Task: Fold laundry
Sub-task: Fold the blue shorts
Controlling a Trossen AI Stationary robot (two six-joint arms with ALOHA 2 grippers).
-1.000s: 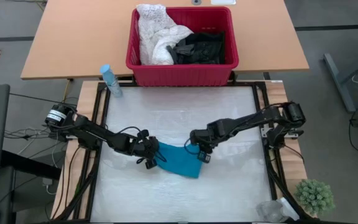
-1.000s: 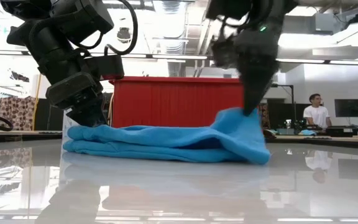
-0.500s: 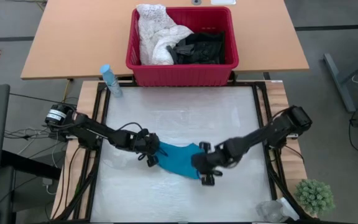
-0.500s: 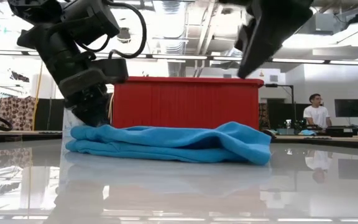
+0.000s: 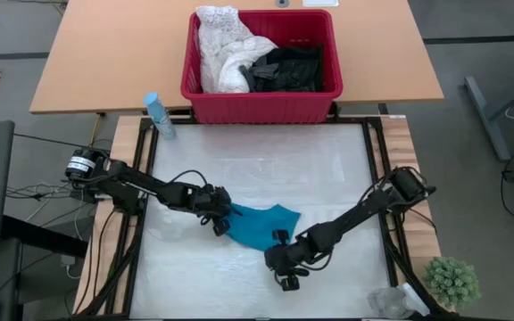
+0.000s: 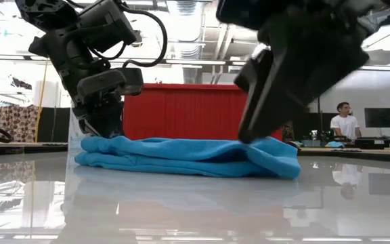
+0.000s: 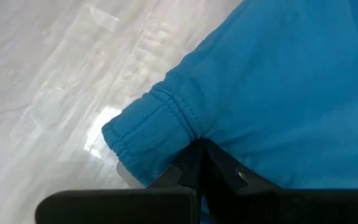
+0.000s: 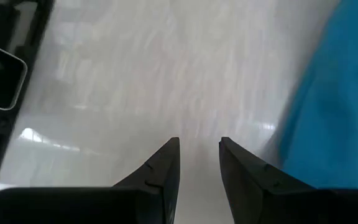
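At frame centre, the closed left gripper (image 5: 219,220) pins the small teal cloth garment (image 5: 259,225), seemingly part-folded, the empty right gripper (image 5: 283,264) stands narrowly parted, and the red plastic basket (image 5: 261,102) holds unfolded laundry (image 5: 257,61).

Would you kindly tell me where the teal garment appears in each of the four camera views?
High view: teal garment, table centre, between both grippers.
Low view, across the middle, before the red basket.
Left wrist view, filling most of it.
Right wrist view, along one edge.
Shared landmark: red basket.
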